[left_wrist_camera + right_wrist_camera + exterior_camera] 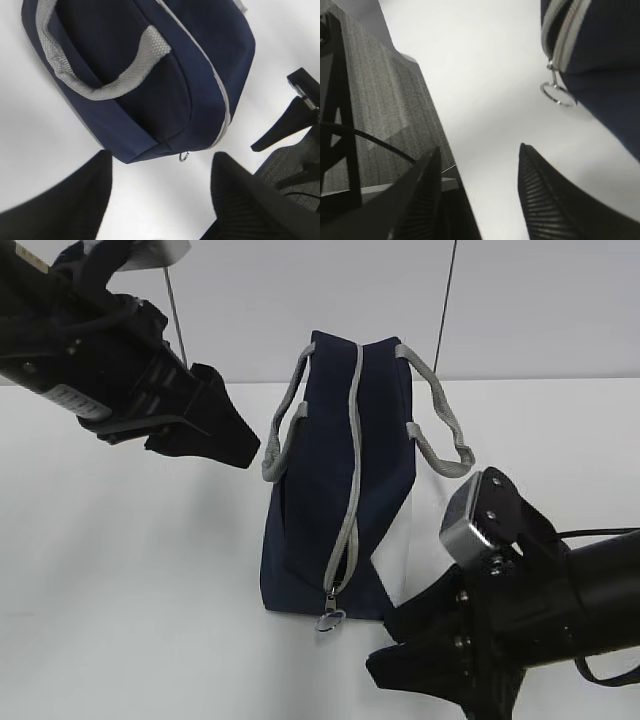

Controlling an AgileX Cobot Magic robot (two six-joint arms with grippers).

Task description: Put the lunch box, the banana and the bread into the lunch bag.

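The navy lunch bag (310,520) stands in the middle of the white table, its grey zipper running along the top to a metal ring pull (330,620) at the near end. My left gripper (235,445) hovers open to the bag's upper left with nothing between its fingers. In the left wrist view the bag (150,110) and ring pull (184,156) lie just beyond the left gripper (162,156). My right gripper (385,640) is open and empty at the near right; its own view shows the gripper (479,146) short of the ring pull (558,95). The lunch box, banana and bread are out of view.
Grey webbing handles (440,420) hang off both sides of the bag. Two thin cables (445,300) drop in front of the back wall. The right wrist view shows the table's edge and the grey floor (395,100) beyond it.
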